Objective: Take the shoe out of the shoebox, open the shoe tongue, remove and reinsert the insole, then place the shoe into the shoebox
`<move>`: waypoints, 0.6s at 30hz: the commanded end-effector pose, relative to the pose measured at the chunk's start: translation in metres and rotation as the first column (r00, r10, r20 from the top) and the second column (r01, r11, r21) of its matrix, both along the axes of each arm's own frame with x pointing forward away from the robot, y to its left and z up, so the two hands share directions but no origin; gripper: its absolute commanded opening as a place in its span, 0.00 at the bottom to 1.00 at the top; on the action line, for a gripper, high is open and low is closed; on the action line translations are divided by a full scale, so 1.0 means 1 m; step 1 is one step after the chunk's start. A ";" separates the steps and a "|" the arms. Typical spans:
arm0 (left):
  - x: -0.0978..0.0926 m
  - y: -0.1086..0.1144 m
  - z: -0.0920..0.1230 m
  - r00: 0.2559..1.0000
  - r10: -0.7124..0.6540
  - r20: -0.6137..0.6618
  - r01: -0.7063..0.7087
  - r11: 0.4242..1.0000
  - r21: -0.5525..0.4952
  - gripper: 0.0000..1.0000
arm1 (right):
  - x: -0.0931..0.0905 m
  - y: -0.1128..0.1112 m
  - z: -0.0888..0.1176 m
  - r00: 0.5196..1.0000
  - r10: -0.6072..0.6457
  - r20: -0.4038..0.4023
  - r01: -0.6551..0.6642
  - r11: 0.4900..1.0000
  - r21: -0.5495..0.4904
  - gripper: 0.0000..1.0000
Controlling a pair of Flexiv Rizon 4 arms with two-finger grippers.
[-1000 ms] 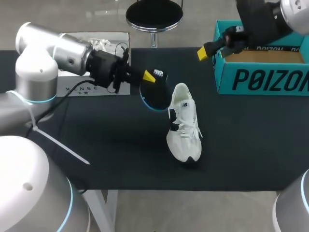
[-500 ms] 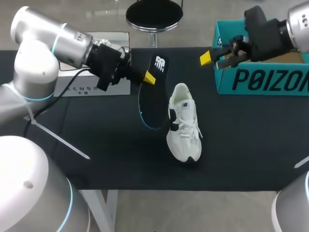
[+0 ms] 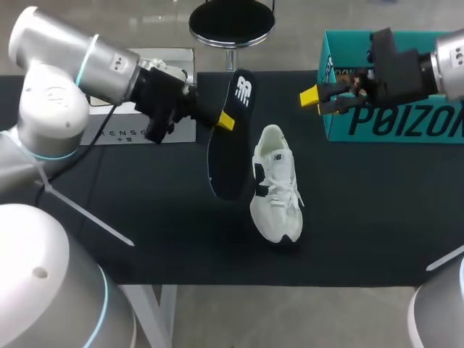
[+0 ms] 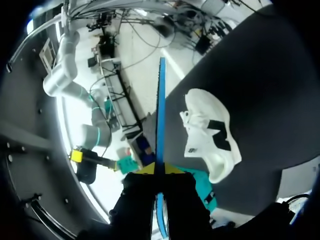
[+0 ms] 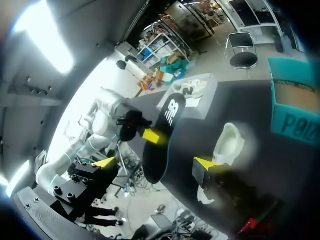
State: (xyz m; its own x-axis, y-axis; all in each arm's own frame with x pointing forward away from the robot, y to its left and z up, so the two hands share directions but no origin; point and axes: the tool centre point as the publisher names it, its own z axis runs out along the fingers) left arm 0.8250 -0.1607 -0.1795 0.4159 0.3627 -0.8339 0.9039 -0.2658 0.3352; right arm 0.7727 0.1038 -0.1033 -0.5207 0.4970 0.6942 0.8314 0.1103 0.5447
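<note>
Head view: left tool [image 3: 226, 119] is pinched on the dark insole [image 3: 226, 156], holding it up off the tabletop [image 3: 145, 203] right beside the white shoe [image 3: 275, 188], which sits outside the teal box [image 3: 406, 123]. Left wrist view has the insole edge-on between the clamped tips, with the shoe beside it. Right wrist view: right tool [image 5: 153, 162] is spread wide with nothing in it.

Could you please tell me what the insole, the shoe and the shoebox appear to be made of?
Insole: probably foam under dark matte fabric; thin edge-on, with a blue rim.
Shoe: white mesh or knit upper, with laces and a black patch.
Shoebox: teal printed cardboard, bare brown inside.
</note>
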 end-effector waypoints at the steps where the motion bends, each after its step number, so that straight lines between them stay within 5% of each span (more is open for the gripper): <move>1: 0.011 0.006 -0.013 0.996 -0.040 -0.081 0.032 0.995 -0.089 0.00 | 0.000 0.001 0.004 1.000 0.001 -0.007 -0.001 1.000 -0.014 1.00; 18: 0.015 -0.006 -0.010 0.999 -0.038 -0.031 0.031 0.982 -0.186 0.00 | 0.001 0.002 0.000 1.000 -0.004 -0.030 0.005 1.000 0.027 1.00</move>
State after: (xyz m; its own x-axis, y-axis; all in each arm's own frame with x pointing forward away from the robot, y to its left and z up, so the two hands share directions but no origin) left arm 0.8396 -0.1619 -0.1869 0.3934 0.1959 -0.8982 0.9077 -0.2381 0.3456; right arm 0.7716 0.1040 -0.1012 -0.4971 0.4811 0.7221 0.8481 0.0938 0.5214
